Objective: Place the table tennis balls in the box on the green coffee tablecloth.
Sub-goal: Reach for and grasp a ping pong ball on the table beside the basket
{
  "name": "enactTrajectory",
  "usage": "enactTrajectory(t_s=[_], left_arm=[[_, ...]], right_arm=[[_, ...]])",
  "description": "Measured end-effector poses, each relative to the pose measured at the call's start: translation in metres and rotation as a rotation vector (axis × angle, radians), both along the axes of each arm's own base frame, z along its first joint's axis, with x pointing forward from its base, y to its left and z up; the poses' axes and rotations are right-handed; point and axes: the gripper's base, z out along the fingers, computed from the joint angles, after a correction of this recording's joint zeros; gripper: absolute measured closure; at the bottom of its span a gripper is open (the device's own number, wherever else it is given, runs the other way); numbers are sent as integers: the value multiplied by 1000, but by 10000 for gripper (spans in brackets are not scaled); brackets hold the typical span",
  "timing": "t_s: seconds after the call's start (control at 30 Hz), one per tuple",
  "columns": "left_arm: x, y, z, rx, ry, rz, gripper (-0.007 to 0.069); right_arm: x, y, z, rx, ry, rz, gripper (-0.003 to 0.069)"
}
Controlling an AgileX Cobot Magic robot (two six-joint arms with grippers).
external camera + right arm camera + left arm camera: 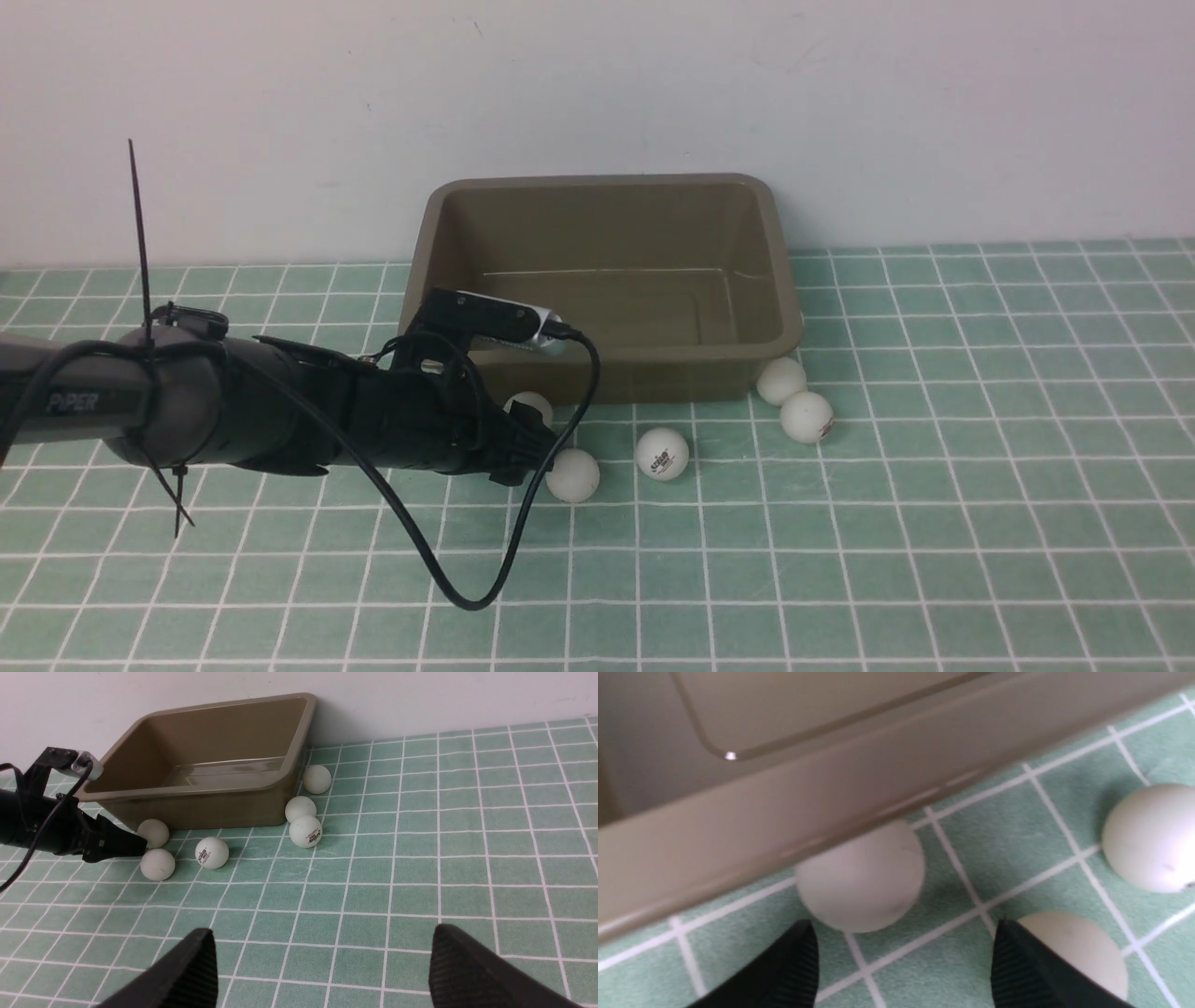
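- Six table tennis balls (212, 852) lie on the green coffee tablecloth (934, 523), strung along the box's (607, 224) front wall and right front corner.
- The box stands at the cloth's far edge, against the wall (597, 93).
- Left gripper (903, 956), jaws spread, hovers at one ball (861, 882) apparently tucked under the rim.
- Right gripper (322, 952) hangs wide open, well apart.

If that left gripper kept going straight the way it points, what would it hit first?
Probably the white ball tucked against the box, just ahead of the left gripper and its open jaws.
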Motion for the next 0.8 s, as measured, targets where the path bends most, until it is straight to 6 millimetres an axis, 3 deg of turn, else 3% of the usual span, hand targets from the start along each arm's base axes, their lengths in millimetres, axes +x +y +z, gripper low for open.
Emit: enactTrajectory(t_s=[0.13,0.43,0.67,0.8], left_arm=[[-7,0,4,0,-3,-42,174],[-40,10,44,-11,-76,-64,174],[-68,19,58,-19,-80,-64,174],[-91,22,82,-65,-115,-97,174]], right_arm=[[0,0,0,-1,0,0,112],[0,0,0,-1,0,0,113],[0,0,0,-20,-6,7,113],[0,0,0,-36,-13,13,113]])
